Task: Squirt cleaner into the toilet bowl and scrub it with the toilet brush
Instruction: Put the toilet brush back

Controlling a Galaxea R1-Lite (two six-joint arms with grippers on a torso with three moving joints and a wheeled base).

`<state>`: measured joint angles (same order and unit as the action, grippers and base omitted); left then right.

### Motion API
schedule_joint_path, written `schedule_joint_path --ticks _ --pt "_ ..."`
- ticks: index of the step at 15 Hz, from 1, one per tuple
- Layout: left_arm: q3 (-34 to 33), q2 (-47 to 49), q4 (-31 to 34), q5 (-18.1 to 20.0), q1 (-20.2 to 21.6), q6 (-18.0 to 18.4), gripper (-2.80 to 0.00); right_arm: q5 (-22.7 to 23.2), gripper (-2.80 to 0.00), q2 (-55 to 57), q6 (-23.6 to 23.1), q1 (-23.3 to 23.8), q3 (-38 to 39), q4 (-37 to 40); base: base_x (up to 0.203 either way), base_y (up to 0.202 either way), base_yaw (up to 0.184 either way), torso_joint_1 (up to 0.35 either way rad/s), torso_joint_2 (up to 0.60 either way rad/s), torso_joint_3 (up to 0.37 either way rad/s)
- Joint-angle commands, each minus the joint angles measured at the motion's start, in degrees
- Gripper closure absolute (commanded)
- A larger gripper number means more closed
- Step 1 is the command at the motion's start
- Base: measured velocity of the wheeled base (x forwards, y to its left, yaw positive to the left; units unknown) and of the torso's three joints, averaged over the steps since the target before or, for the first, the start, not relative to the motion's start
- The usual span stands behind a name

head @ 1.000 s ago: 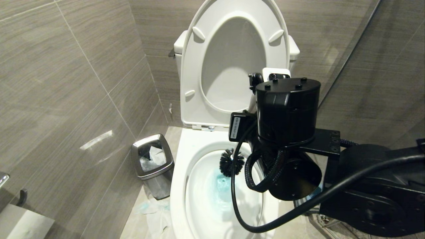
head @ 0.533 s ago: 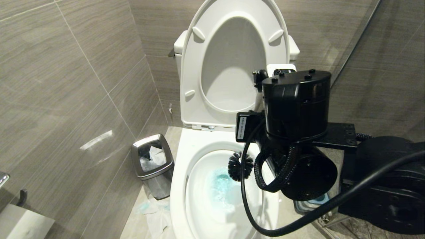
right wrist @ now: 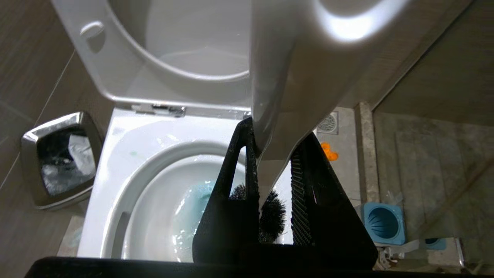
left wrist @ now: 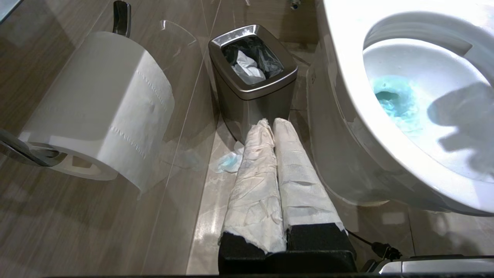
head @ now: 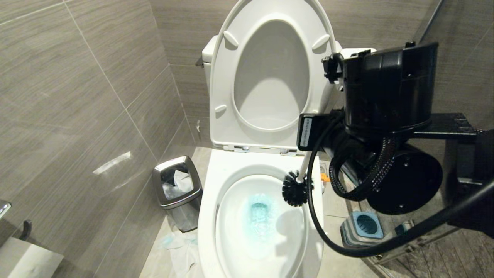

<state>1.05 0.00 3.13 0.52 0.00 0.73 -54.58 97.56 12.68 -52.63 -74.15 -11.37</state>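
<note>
The white toilet bowl stands open, with blue-tinted water at its bottom. My right gripper is shut on the white handle of the toilet brush. The black bristle head hangs clear of the water, over the bowl's right inner edge. The head view shows the handle rising behind my black right wrist, which hides the fingers there. My left gripper, its fingers wrapped in white paper, is shut and empty, low beside the bowl's outer wall.
Seat and lid are raised against the tank. A steel waste bin stands left of the toilet, with crumpled tissue on the floor. The blue-and-grey brush holder sits on the floor to the right. A toilet roll hangs on the left wall.
My right arm has moved up and to the right. The brush head has come out of the blue water and now hangs by the bowl's right rim. The left arm stayed still.
</note>
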Motion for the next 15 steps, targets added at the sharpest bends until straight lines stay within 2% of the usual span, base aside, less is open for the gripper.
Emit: schedule_joint_path --ticks 1,10,15 --pt "0.01 0.00 0.03 0.00 0.04 -0.03 0.00 -0.39 0.00 -0.69 -0.51 2.71 -0.37 -0.05 0.000 0.000 0.000 0.000 0.00 0.000" --pt "0.01 0.00 0.03 0.00 0.08 -0.03 0.00 0.66 0.00 -4.61 -2.59 15.14 3.14 -0.02 0.000 0.000 0.000 0.000 0.00 0.000" --pt "0.01 0.00 0.03 0.00 0.03 -0.03 0.00 5.30 0.00 -7.13 -0.40 25.59 12.12 -0.60 0.000 0.000 0.000 0.000 0.00 0.000"
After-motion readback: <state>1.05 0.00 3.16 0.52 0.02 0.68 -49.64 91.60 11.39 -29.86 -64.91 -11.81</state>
